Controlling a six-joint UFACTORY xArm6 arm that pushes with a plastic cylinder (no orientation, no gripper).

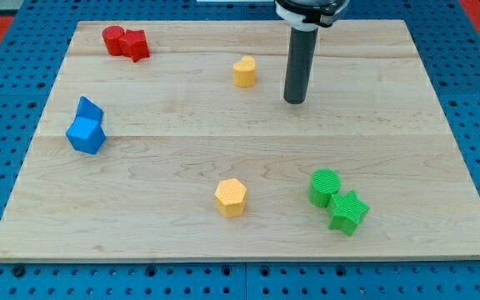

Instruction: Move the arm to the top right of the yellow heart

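The yellow heart (pixel 244 72) is found near the view's top, a little left of centre, standing free on the wooden board (pixel 390 125) with no other block touching it. It is judged to be a small, stiff, light block, likely to slide readily on the smooth wood if nudged; no hold needs to be taken of it, since the task asks only that a place above and to the right of it be reached (contact is best avoided altogether). My tip (pixel 295 101) is seen to the heart's right and slightly lower in the view, near but clearly apart from it. The rod carries nothing and clasps nothing, being a plain pusher with no jaws. A short move toward the view's top is judged to be what is called for, kept wide enough that the heart is not clipped.

Farther out, two red blocks (pixel 125 42) sit touching at the top left, their shapes not clearly made out. Two blue blocks (pixel 86 127) lie together at the left edge. A yellow hexagon (pixel 231 197) rests near the bottom centre, and a green cylinder (pixel 324 187) touches a green star (pixel 347 212) at the bottom right
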